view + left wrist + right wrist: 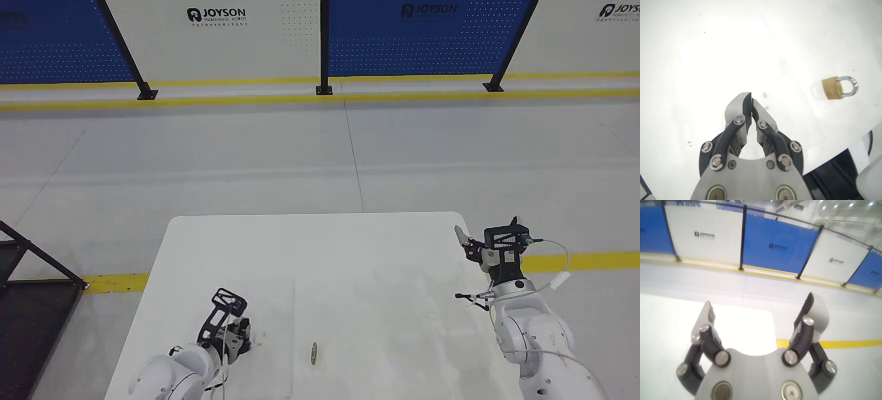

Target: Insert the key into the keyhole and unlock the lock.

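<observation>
On the tabletop [350,250] by its front edge, found the brass padlock [832,89] standing on its narrow side edge, near the pinched-together left tool [752,100], right tool [759,301] spread apart; likely stiff, light, slide-prone, best clamped across its body.

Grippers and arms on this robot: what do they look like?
The left arm and right arm are smooth, rounded white shells; a thin white cable loops beside the right one. The left gripper and right gripper match: a pale grey plate with two large screws, black curved links on shiny round pins, and two silver-grey fingers faced with black ribbed pads.
</observation>
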Available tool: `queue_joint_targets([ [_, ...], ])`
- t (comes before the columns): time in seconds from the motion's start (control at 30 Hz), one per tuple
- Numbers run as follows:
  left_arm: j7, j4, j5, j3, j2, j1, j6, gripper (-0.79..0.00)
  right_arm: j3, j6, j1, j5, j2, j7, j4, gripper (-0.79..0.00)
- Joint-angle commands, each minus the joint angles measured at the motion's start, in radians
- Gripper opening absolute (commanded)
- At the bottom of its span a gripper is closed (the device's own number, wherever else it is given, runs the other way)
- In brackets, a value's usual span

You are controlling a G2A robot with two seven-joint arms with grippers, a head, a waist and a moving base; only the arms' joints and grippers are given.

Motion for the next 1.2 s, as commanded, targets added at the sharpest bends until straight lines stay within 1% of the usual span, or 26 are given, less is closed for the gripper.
queue_joint_targets([
  [0.0, 0.077, -0.006, -0.067, -0.027, 0.001, 0.030, -0.047, -0.785, 0.000, 0.000, 0.000, 0.000, 0.000, 0.000, 0.000, 0.000],
  [0.1, 0.182, 0.001, -0.181, -0.095, 0.006, 0.071, -0.142, -0.785, 0.000, 0.000, 0.000, 0.000, 0.000, 0.000, 0.000, 0.000],
  [0.27, 0.403, 0.051, -0.319, -0.198, 0.012, 0.140, -0.360, -0.785, 0.000, 0.000, 0.000, 0.000, 0.000, 0.000, 0.000, 0.000],
  [0.33, 0.480, 0.079, -0.352, -0.231, 0.014, 0.165, -0.453, -0.785, -0.007, 0.014, -0.008, -0.028, -0.001, -0.006, -0.007, 0.000],
  [0.47, 0.577, 0.127, -0.393, -0.273, 0.018, 0.189, -0.603, -0.785, -0.052, -0.005, -0.052, -0.122, -0.002, -0.005, -0.051, 0.000],
  [0.6, 0.632, 0.160, -0.405, -0.292, 0.020, 0.191, -0.695, -0.785, -0.103, -0.057, -0.115, -0.243, 0.000, -0.005, -0.128, 0.000],
  [0.77, 0.675, 0.190, -0.411, -0.298, 0.020, 0.185, -0.757, -0.785, -0.174, -0.142, -0.208, -0.386, 0.006, -0.029, -0.220, 0.000],
  [0.9, 0.689, 0.206, -0.404, -0.301, 0.020, 0.181, -0.778, -0.785, -0.253, -0.212, -0.252, -0.495, 0.009, -0.045, -0.256, 0.000],
  [1.0, 0.692, 0.208, -0.393, -0.302, 0.019, 0.180, -0.772, -0.785, -0.325, -0.267, -0.256, -0.571, 0.011, -0.044, -0.258, 0.000],
  [1.17, 0.692, 0.208, -0.393, -0.302, 0.019, 0.180, -0.772, -0.785, -0.442, -0.351, -0.235, -0.639, 0.008, -0.031, -0.241, 0.000],
])
